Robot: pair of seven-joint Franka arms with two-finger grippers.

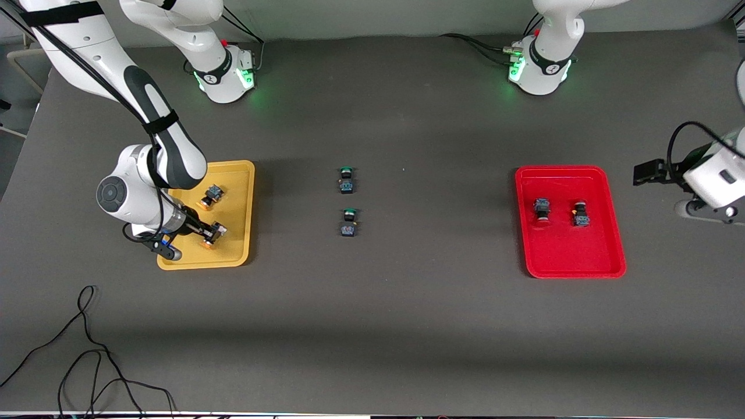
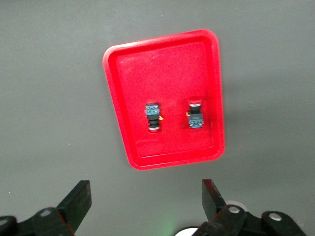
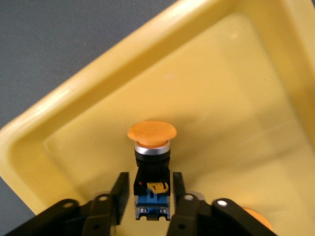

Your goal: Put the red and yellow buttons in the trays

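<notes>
The yellow tray (image 1: 240, 174) lies at the right arm's end of the table and holds both yellow buttons (image 1: 211, 195). My right gripper (image 1: 210, 234) is low in this tray. In the right wrist view its fingers (image 3: 120, 189) stand on either side of one yellow button (image 3: 151, 147) with small gaps, and the button lies on the tray floor (image 3: 221, 98). The red tray (image 1: 573, 269) holds two red buttons (image 1: 542, 209) (image 1: 580, 213), also seen in the left wrist view (image 2: 153, 116) (image 2: 195, 114). My left gripper (image 2: 145, 189) is open and empty, up beside the red tray (image 2: 162, 157).
Two green-capped buttons (image 1: 346, 179) (image 1: 348, 222) lie on the dark table between the trays. A loose black cable (image 1: 87, 349) lies near the table's front edge at the right arm's end. The left arm (image 1: 716, 180) is moving at the table's edge.
</notes>
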